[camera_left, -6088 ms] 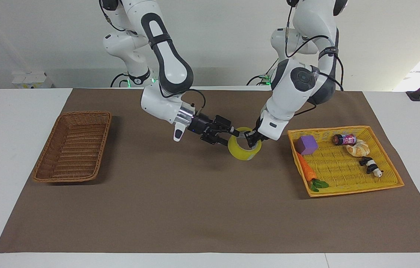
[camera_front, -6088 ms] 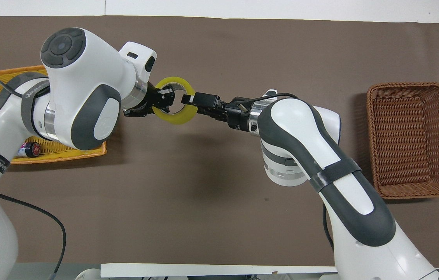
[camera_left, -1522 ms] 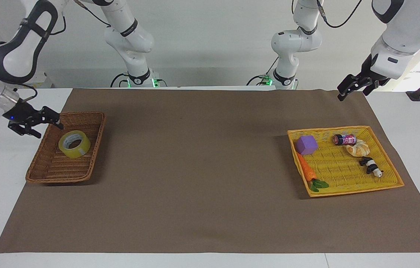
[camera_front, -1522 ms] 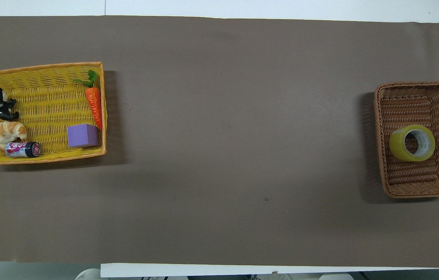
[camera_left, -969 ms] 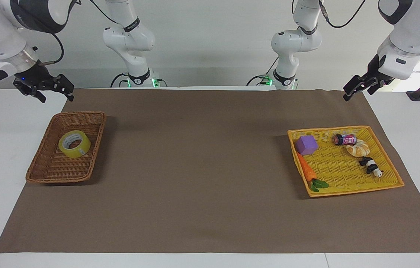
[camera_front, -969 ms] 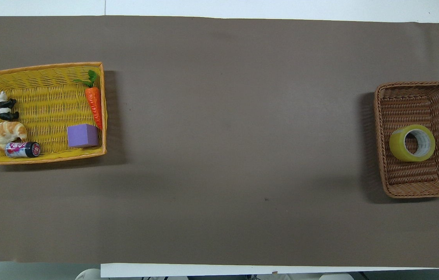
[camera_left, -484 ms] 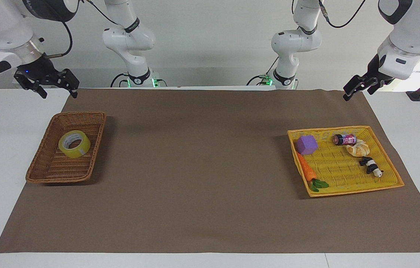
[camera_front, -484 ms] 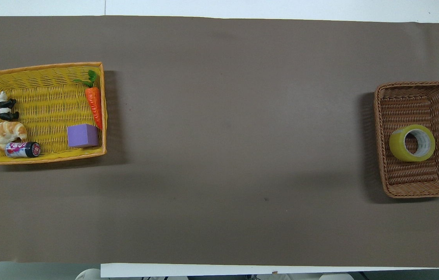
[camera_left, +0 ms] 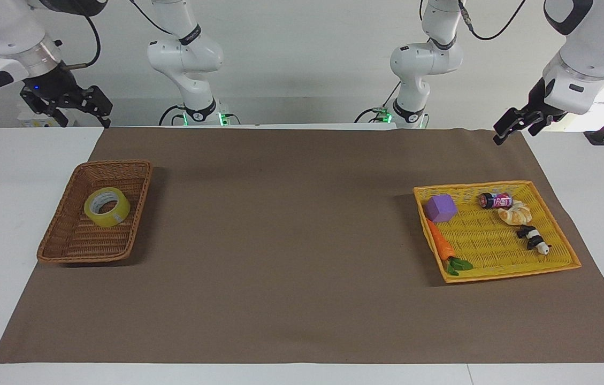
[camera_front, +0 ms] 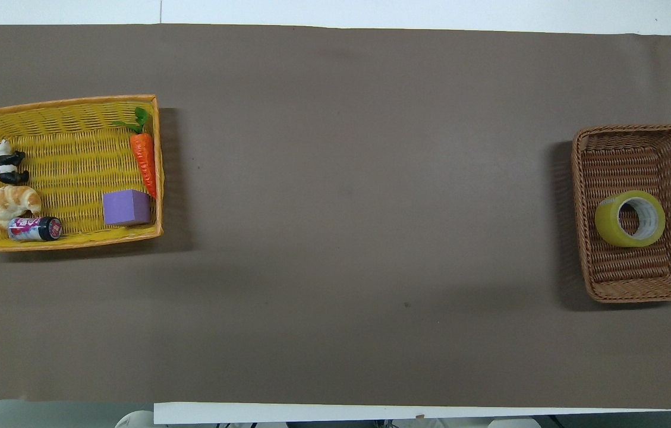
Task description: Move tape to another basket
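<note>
You are seeing the tape point(camera_left: 107, 207) lying flat in the basket point(camera_left: 69, 251), free of both arms. It looks light and stiff; take it across the rim through the core. Both end effectors, right point(camera_left: 69, 109) and left point(camera_left: 513, 124), are hanging released, empty.

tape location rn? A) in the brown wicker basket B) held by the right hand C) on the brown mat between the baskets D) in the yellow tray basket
A: the tape lies inside the brown wicker basket, with nothing gripping it; both hands are raised and away from it.
</note>
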You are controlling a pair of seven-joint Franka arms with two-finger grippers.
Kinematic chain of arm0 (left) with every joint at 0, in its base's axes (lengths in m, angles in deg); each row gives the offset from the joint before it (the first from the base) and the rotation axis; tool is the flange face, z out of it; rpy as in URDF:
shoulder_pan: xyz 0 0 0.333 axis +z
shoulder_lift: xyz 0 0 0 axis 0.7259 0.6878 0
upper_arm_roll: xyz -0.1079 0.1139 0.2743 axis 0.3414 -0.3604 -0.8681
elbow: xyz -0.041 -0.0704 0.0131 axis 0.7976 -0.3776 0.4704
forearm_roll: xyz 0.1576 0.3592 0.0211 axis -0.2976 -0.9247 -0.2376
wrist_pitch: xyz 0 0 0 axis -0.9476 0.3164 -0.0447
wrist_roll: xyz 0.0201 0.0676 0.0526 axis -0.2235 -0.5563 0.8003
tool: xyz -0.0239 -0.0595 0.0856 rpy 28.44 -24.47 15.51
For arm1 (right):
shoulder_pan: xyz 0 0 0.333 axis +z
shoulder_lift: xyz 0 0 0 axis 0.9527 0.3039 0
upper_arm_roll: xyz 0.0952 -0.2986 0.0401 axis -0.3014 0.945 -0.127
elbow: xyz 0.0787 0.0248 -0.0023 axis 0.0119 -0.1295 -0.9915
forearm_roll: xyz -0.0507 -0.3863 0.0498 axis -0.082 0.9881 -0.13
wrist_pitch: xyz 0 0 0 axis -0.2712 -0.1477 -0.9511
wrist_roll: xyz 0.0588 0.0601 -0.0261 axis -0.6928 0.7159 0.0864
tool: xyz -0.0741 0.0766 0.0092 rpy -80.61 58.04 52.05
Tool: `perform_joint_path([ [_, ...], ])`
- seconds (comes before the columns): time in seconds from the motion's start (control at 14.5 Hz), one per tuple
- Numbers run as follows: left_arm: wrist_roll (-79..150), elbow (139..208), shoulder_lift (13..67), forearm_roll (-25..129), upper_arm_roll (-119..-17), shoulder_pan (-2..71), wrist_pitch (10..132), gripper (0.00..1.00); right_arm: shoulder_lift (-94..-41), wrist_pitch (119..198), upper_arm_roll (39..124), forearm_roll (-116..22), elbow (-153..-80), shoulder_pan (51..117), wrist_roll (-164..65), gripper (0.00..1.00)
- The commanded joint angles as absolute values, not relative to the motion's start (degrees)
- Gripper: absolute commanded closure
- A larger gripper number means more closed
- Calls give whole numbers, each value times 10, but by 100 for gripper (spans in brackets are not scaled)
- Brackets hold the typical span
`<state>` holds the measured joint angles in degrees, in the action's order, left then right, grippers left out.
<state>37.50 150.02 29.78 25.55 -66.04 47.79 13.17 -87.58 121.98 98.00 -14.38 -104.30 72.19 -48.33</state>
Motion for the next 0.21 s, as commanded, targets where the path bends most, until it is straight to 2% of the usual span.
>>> perform_joint_path([
  [0.0,370,1510,288,247,-659,480,126,0,-889,1226,981,-140,-1062,723,-470,0],
  [0.14,370,1510,288,247,-659,480,126,0,-889,1227,981,-140,-1062,723,-469,0],
])
